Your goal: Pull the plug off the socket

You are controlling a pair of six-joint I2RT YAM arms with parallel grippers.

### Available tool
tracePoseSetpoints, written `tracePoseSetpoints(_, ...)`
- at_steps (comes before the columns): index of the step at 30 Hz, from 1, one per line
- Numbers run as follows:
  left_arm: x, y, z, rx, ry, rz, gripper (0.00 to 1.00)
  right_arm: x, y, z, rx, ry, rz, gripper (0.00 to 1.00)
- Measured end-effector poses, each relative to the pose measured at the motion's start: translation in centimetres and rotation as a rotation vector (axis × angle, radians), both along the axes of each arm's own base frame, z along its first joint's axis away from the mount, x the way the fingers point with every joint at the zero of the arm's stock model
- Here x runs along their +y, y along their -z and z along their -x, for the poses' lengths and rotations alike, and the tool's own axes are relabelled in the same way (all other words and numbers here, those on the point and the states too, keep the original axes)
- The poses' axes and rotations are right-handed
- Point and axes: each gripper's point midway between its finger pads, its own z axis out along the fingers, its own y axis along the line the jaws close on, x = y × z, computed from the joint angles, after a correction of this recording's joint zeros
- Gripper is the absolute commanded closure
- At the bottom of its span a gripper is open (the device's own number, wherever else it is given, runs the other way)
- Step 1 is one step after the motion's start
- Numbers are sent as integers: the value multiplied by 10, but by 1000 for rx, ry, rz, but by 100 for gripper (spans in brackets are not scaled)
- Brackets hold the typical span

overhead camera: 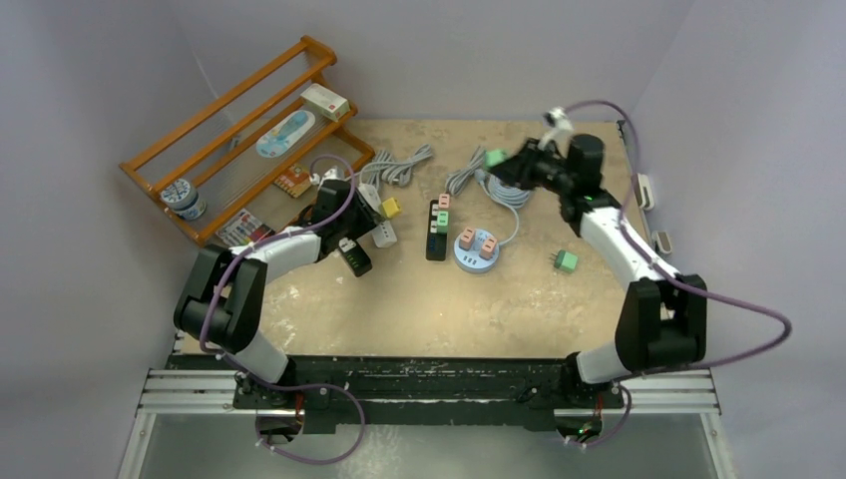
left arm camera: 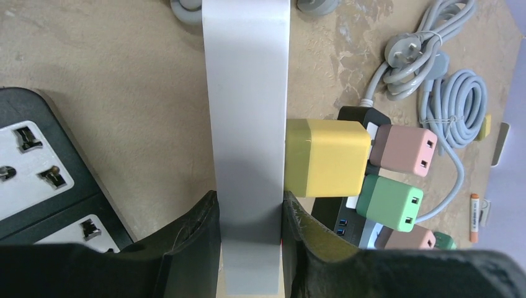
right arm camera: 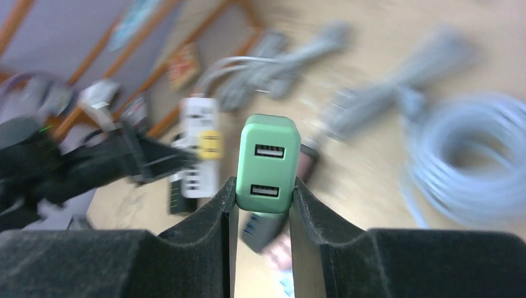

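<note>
Left gripper (left arm camera: 251,214) first: its two dark fingers (left arm camera: 198,236) are pressed tight against the flanks of the white power strip (left arm camera: 247,124), holding it steady over the table (left arm camera: 111,74). On the strip's side, just past one fingertip, sits the yellow plug (left arm camera: 325,158). It's seated in its socket and not out yet.

Across the way, the right gripper (right arm camera: 263,192) hangs in the air towards the back of the table. It's pinching a green plug (right arm camera: 268,164) between its pads, USB ports facing the wrist camera (that one is plainly free of any socket). Everything behind it is smeared, so I can't say where it's heading.

Further out, a black strip (overhead camera: 437,230) lies a little way off from the yellow plug, carrying a pink plug (left arm camera: 406,149) and a second green plug (left arm camera: 389,202). Grey cable coils (left arm camera: 456,102) lie beyond.

For my money, the yellow plug is the job in hand. The left side should brace firmly so the strip can't lift or slide. The right would need to set its green plug down well clear, then take the yellow body on its flat faces. The pull wants to go straight out along the pins, with no twisting. There should be room, with those neighbours clear of the approach.
</note>
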Motion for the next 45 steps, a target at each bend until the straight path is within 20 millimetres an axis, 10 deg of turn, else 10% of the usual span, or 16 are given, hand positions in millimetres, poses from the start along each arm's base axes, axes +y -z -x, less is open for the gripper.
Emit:
tracePoseSetpoints(4,2,-2,0,0,15,-28,100,-102,59,15,199,272,-32,100)
tracePoseSetpoints(7,3,0,2,5,26,-47,100,-129,78,47,277,367,-74,100)
tracePoseSetpoints(17,5,1,7,19,42,-65,100,-132,171,125,674,463,-146,98)
tracePoseSetpoints(25,4,2,8,22,46,-62,100,-133,216,143,864,480,-102,59)
tracePoseSetpoints(38,6,-12,12,5,51,-63,100,-146,216,136,833,520,-34,10)
tracePoseSetpoints(45,7,-12,17,9,81,-83,100,-131,145,90,576,530,92,6)
